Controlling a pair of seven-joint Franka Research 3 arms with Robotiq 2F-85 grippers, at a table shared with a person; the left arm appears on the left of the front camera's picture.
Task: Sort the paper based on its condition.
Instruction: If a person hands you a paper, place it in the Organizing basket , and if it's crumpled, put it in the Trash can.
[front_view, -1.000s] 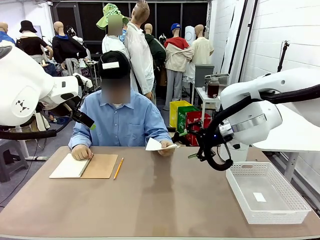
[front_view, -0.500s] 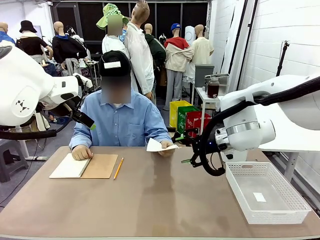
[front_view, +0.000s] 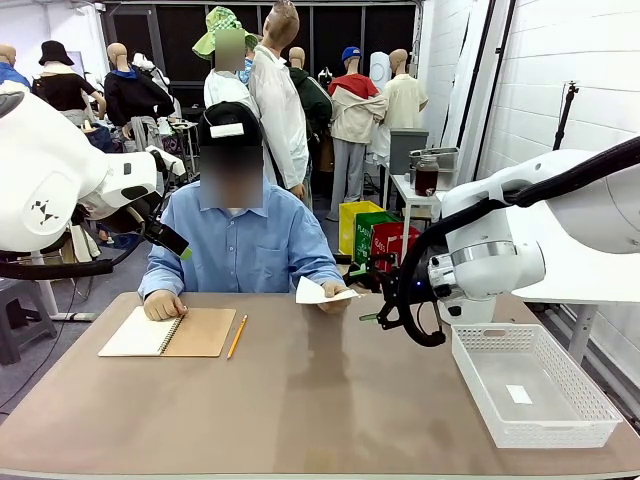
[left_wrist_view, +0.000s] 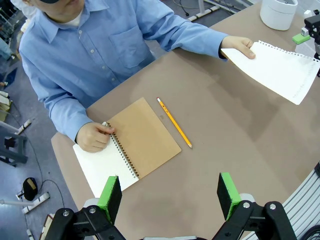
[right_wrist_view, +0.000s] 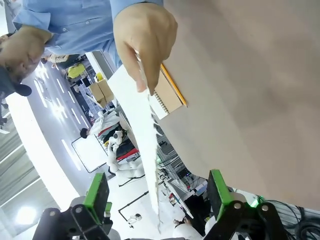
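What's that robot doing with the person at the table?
The person's hand holds out a sheet of paper above the table. The right end effector, jaws open, is right beside the sheet's edge but hasn't gripped it. The left end effector hangs open above the spiral notebook and pencil. A white mesh basket sits on the robot's right.

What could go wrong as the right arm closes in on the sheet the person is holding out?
The paper sits edge-on between the right tool's open jaws, held only by the person's hand; it may flex away and the jaws close on nothing. A deeper reach could pinch the fingers. The sheet looks floppy, so dropping it in the wrong place remains possible.
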